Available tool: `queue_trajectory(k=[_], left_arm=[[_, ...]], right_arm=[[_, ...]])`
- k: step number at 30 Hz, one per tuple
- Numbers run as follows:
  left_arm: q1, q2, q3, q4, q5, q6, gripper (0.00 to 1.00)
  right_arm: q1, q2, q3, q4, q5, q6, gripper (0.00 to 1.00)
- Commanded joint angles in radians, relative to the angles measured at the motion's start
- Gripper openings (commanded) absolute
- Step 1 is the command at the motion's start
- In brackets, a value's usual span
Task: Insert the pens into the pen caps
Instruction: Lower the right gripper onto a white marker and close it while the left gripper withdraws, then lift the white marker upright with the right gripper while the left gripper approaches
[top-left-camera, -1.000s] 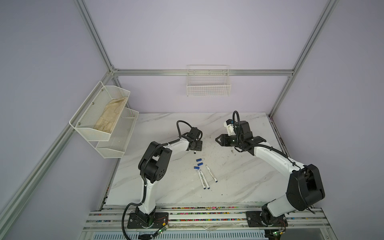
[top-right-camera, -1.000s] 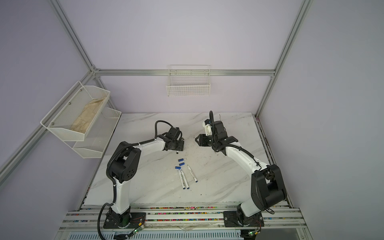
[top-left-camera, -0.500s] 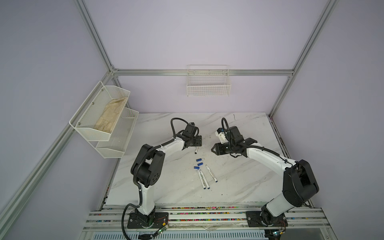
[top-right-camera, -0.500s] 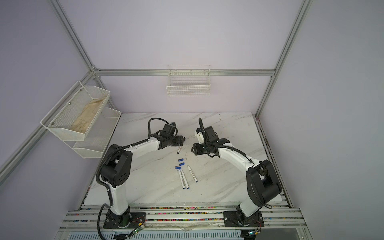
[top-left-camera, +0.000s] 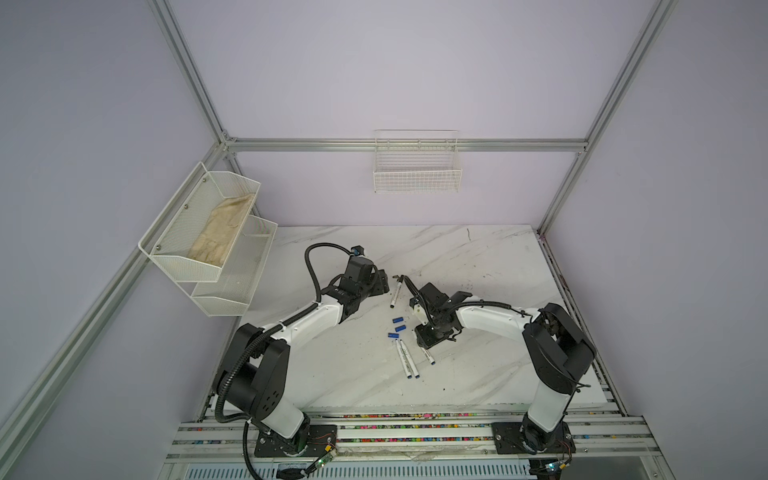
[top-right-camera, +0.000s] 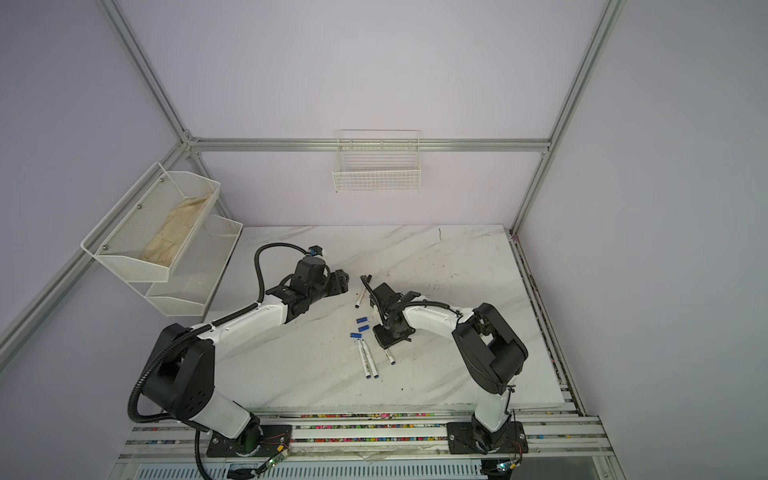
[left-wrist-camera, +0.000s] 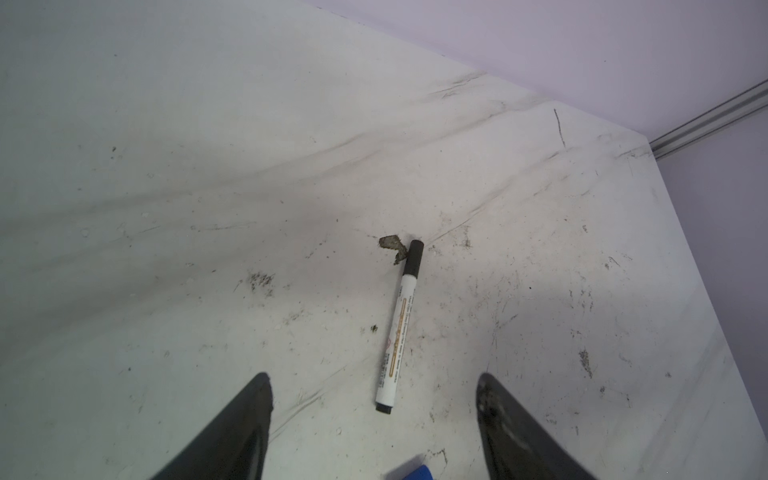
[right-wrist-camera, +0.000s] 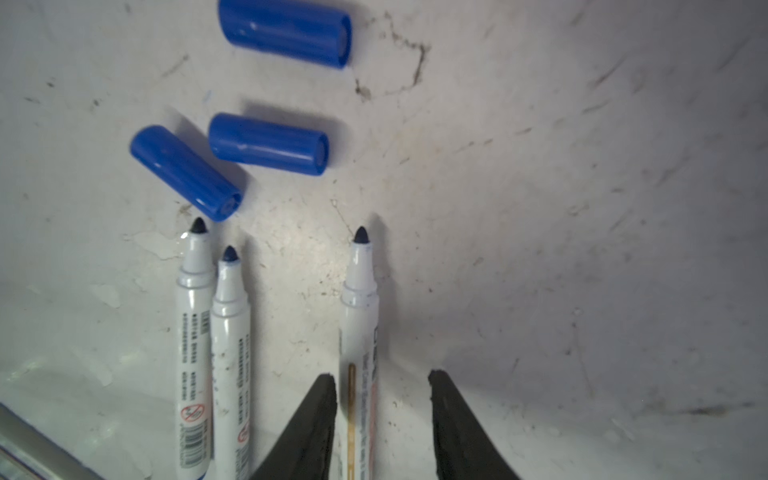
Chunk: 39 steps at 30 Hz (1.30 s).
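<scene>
The right gripper (right-wrist-camera: 381, 376) straddles the lone blue pen (right-wrist-camera: 360, 307) on the table (right-wrist-camera: 582, 208), jaws half open, gripping nothing yet (barrel nearer one jaw); its long axis runs between them, tip toward the blue caps (right-wrist-camera: 269, 143).

A robotics lab test cell: a marble-look tabletop (top-left-camera: 478, 266) enclosed by plain lilac walls (top-left-camera: 395, 83) and an aluminium frame (top-left-camera: 407, 145). At the tabletop's front edge a slotted rail (top-left-camera: 415, 432) carries the left arm (top-left-camera: 307, 328) and the right arm (top-left-camera: 486, 318).
</scene>
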Motion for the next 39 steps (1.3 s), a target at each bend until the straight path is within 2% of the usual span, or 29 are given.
queue_trajectory(k=[1, 3, 6, 10, 13, 15, 20, 22, 26, 30, 33, 39], left_arm=[[0.003, -0.073, -0.071, 0.036, -0.035, -0.029, 0.76], [0.003, -0.095, -0.094, 0.037, -0.039, -0.030, 0.76], [0.000, -0.121, -0.120, 0.042, -0.032, -0.027, 0.76], [-0.015, -0.124, -0.140, 0.061, 0.005, 0.012, 0.76], [-0.053, -0.124, -0.137, 0.063, -0.004, 0.071, 0.77], [-0.076, -0.163, -0.139, 0.080, 0.007, 0.101, 0.77], [-0.096, -0.203, -0.182, 0.181, 0.099, 0.136, 0.77], [-0.095, -0.223, -0.204, 0.235, 0.168, 0.142, 0.77], [-0.096, -0.247, -0.231, 0.328, 0.272, 0.127, 0.76], [-0.097, -0.246, -0.243, 0.415, 0.380, 0.108, 0.75], [-0.099, -0.231, -0.238, 0.464, 0.484, 0.116, 0.74], [-0.105, -0.187, -0.203, 0.491, 0.622, 0.134, 0.73]], right_arm=[[0.046, 0.024, 0.009, -0.030, 0.066, -0.007, 0.38], [0.057, 0.027, 0.000, -0.019, 0.093, 0.007, 0.34], [0.059, 0.033, -0.009, -0.005, 0.149, 0.038, 0.16], [0.052, 0.009, -0.005, 0.049, 0.172, 0.068, 0.00], [0.017, -0.068, 0.014, 0.125, 0.166, 0.083, 0.00], [-0.023, -0.145, 0.014, 0.198, 0.111, 0.083, 0.00], [-0.139, -0.337, -0.034, 0.403, 0.027, 0.138, 0.00], [-0.172, -0.388, -0.057, 0.477, 0.013, 0.159, 0.00], [-0.176, -0.431, -0.074, 0.559, -0.062, 0.105, 0.00], [-0.192, -0.497, -0.130, 0.695, -0.201, 0.132, 0.00], [-0.198, -0.513, -0.129, 0.713, -0.264, 0.123, 0.00], [-0.199, -0.521, -0.121, 0.715, -0.341, 0.110, 0.00]])
